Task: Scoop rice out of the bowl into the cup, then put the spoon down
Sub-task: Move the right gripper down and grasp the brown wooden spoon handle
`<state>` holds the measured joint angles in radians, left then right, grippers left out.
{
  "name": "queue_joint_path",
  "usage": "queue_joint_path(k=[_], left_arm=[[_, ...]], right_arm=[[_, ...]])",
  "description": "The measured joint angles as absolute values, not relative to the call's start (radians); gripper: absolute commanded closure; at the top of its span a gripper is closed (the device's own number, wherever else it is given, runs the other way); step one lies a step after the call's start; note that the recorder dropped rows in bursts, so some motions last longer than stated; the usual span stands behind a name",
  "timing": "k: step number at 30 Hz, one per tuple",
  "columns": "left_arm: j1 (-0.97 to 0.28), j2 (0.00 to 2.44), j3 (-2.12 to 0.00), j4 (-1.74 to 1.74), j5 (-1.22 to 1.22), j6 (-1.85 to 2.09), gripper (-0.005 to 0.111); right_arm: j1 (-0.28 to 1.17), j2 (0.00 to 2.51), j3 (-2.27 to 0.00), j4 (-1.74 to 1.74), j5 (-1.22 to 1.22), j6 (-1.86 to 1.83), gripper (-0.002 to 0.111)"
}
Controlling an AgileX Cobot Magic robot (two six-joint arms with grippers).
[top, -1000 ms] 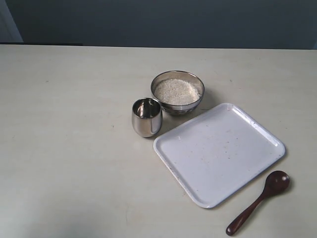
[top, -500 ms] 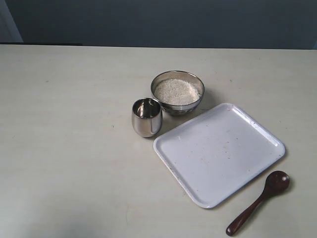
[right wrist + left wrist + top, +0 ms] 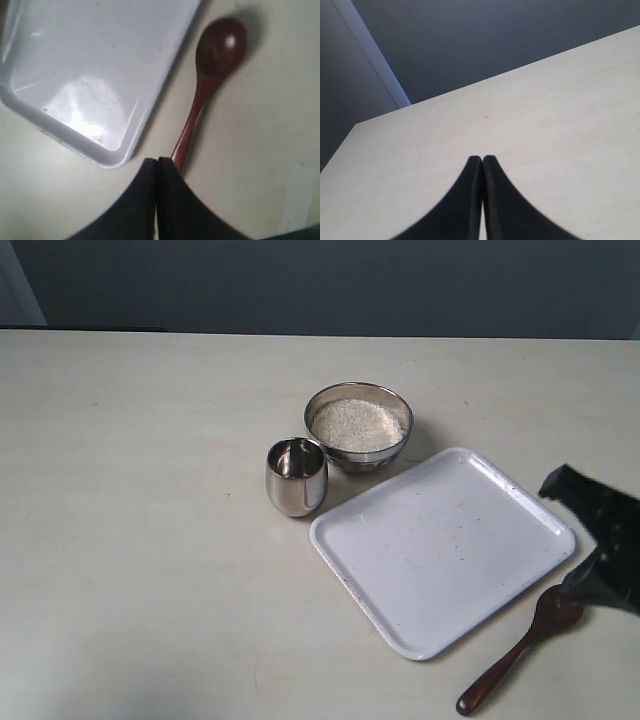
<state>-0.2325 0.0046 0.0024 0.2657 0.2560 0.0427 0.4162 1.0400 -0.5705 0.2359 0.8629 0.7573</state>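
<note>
Exterior view: one bowl (image 3: 358, 459), one cup (image 3: 296, 490), one spoon (image 3: 505, 672); both jaws closed, empty.

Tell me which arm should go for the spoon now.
Right. The right pincer is over the handle of the spoon, beside the white tray; its jaws are together, so it must open first. The left pincer faces only table, with no task item in its view.

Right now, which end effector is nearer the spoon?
Right. The right end effector hovers over the handle of the spoon; the left end effector is over bare table, with nothing else in its view.
</note>
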Motion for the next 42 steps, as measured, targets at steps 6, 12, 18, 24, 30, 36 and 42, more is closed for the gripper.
queue_joint_path(k=[6, 12, 18, 24, 30, 36, 42], left_arm=[[-0.233, 0.005, 0.002, 0.266, 0.256, 0.043, 0.106], [-0.233, 0.005, 0.002, 0.266, 0.256, 0.043, 0.106], [-0.233, 0.005, 0.002, 0.266, 0.256, 0.043, 0.106], [-0.233, 0.005, 0.002, 0.266, 0.256, 0.043, 0.106], [-0.233, 0.005, 0.002, 0.266, 0.256, 0.043, 0.106], [-0.233, 0.005, 0.002, 0.266, 0.256, 0.043, 0.106], [-0.233, 0.005, 0.002, 0.266, 0.256, 0.043, 0.106]], right_arm=[[0.599, 1.04, -0.431, 0.298, 0.78, 0.86, 0.082], [0.614, 1.108, -0.424, 0.305, 0.661, 0.988, 0.068], [0.614, 1.309, -0.421, 0.302, 0.598, 1.021, 0.068], [0.614, 1.384, -0.421, 0.337, 0.573, 1.025, 0.068], [0.614, 1.422, -0.421, 0.343, 0.532, 1.025, 0.081], [0.614, 1.455, -0.421, 0.389, 0.48, 1.028, 0.081], [0.614, 1.467, -0.422, 0.404, 0.486, 1.028, 0.081]])
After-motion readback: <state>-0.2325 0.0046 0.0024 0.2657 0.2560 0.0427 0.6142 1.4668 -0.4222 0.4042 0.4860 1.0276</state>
